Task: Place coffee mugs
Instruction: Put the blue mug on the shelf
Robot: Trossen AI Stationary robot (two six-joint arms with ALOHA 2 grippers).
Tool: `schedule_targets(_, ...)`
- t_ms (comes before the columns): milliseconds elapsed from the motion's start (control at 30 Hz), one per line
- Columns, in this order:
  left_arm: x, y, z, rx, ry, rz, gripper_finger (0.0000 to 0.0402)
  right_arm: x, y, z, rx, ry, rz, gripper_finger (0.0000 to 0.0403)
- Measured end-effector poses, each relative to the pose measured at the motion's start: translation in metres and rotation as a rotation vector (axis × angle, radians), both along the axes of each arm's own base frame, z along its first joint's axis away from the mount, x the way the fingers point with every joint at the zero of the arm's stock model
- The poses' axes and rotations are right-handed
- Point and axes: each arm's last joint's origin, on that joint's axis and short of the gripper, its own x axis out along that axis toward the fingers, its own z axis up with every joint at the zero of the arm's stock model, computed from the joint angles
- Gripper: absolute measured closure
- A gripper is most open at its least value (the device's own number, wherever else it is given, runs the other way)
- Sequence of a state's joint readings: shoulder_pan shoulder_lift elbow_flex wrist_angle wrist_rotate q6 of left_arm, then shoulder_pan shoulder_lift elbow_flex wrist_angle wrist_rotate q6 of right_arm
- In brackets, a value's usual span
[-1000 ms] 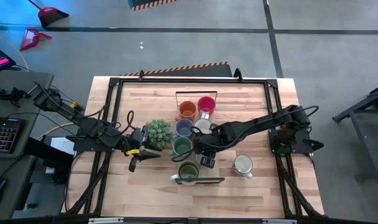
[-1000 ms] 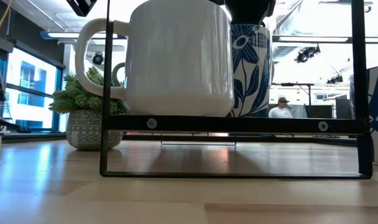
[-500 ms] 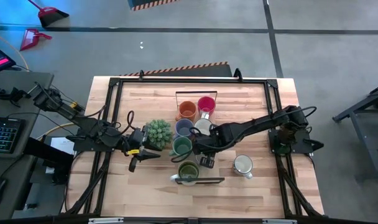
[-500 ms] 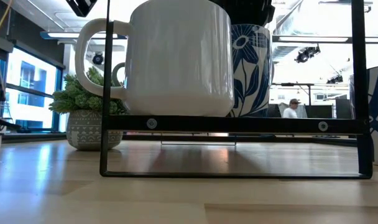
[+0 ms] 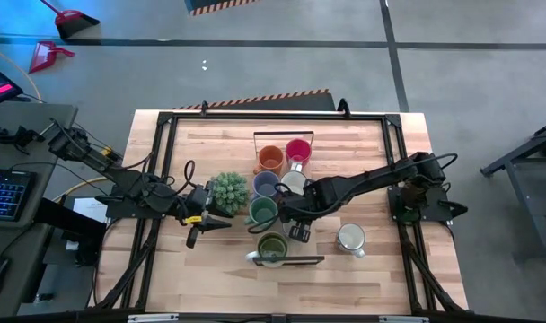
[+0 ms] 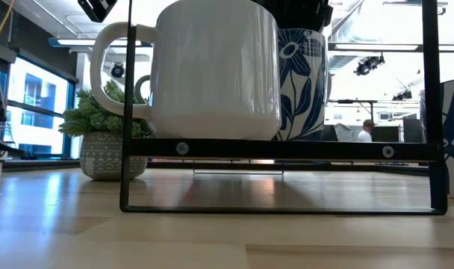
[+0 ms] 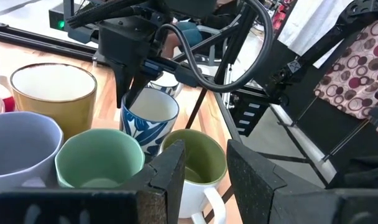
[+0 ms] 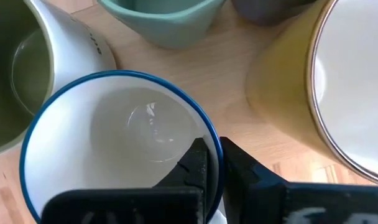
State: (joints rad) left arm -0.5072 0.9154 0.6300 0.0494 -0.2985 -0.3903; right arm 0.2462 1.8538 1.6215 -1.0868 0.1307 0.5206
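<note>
- The right gripper (image 8: 214, 163) is closed on the rim of the blue-patterned mug (image 8: 114, 143), one finger inside and one outside.
- This mug stands among the others, just beside the olive-green mug (image 5: 272, 246) and near the teal-green mug (image 5: 263, 211), both on the side of the potted plant (image 5: 226, 191) toward the right arm.
- The step in hand seems to be the pick-up: the grip is made, the lift not yet done.
- Next, a straight lift is needed, because the neighbouring mugs are very close.
- The left gripper (image 7: 204, 168) waits just beside the plant, slightly open and holding nothing.
</note>
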Motion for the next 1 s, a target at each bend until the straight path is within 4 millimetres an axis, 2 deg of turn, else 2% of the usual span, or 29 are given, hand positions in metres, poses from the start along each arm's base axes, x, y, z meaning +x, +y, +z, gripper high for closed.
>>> schedule_targets(600, 0.0, 0.0, 0.0, 0.0, 0.001, 0.0, 0.0296, -0.003, -0.011, -0.001, -0.046, 0.033, -0.137, 0.0402)
schedule_targets(1000, 0.0, 0.0, -0.001, 0.004, 0.009, 0.0, 0.0296, -0.005, -0.014, -0.001, -0.098, 0.036, -0.159, 0.0402)
